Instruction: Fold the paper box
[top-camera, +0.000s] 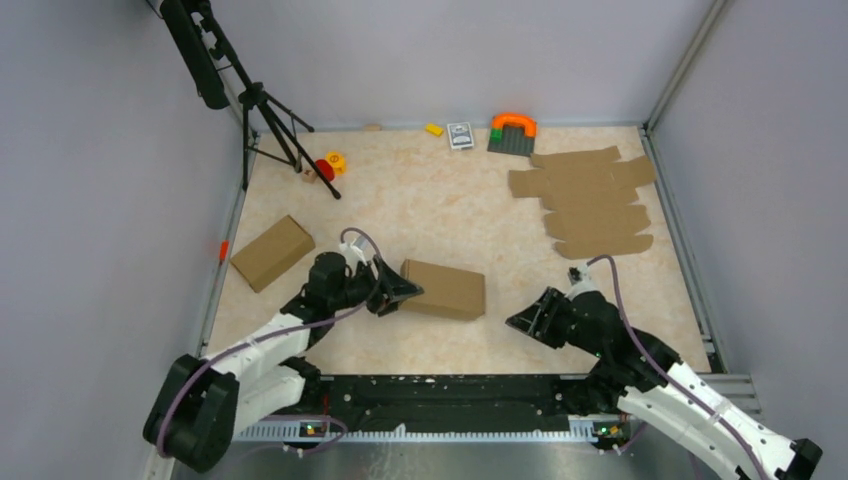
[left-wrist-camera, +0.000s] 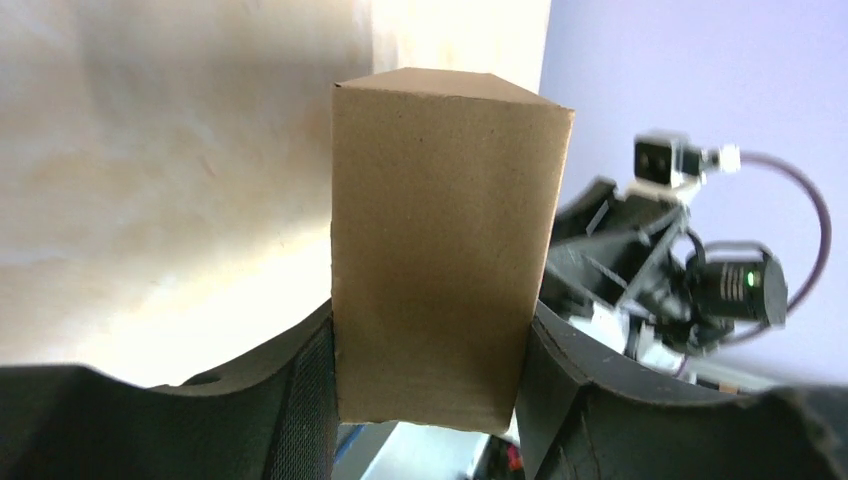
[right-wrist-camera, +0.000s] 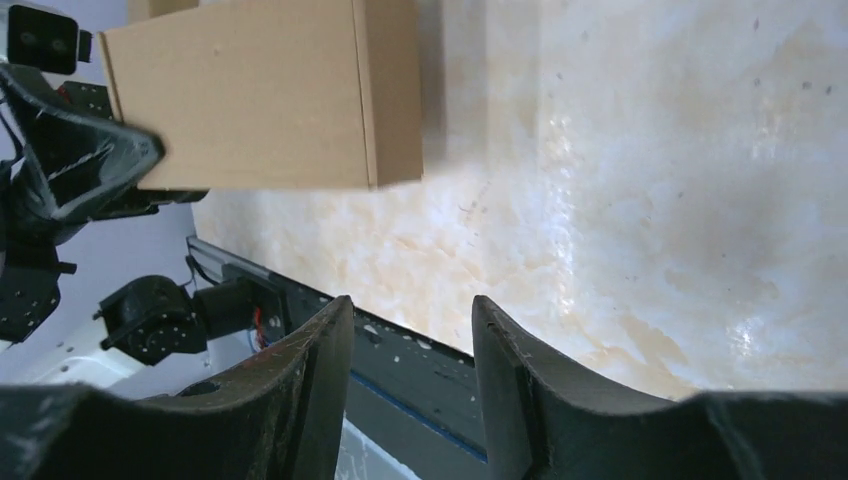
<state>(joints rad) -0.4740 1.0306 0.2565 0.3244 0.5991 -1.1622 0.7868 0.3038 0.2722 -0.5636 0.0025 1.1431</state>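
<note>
From above, the paper box (top-camera: 445, 289) is held closed above the marbled table (top-camera: 420, 205), near the middle and toward the near edge. The left gripper (top-camera: 408, 291) meets its left end. The right gripper (top-camera: 515, 322) sits apart from the box on its right, nothing between them. A second closed box (top-camera: 272, 252) rests further left. A pile of flat cardboard sheets (top-camera: 590, 200) lies far right, and a tripod (top-camera: 262, 110) stands in the far-left corner. An orange arch (top-camera: 513, 124), a card pack (top-camera: 460, 135) and small toys too tiny to identify line the far wall.

In the left wrist view, the box fills the centre and both fingers (left-wrist-camera: 300, 390) press its sides, clamped on it. It hides part of the right arm behind.

In the right wrist view, the jaws stand parted over bare table, holding nothing. The box is cut off by the top edge, its far end covered by the left gripper.
</note>
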